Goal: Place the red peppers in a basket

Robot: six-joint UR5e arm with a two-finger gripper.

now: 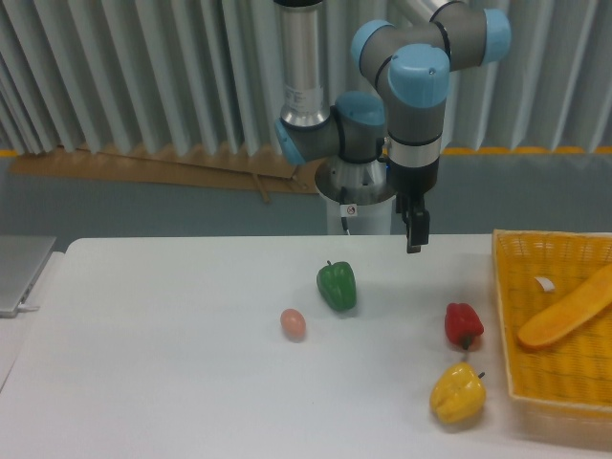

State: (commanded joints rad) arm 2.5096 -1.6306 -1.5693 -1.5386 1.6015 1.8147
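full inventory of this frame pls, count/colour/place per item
red pepper: 1, red, table right of centre, beside basket
yellow pepper: 1, yellow, in front of red pepper
green pepper: 1, green, table centre
egg-like object: 1, pinkish, front-left of green pepper
basket: 1, yellow-orange, right edge of table
long orange item: 1, inside basket
table: 1, white
gripper: 1, dark, raised above table, behind red pepper; finger state unclear
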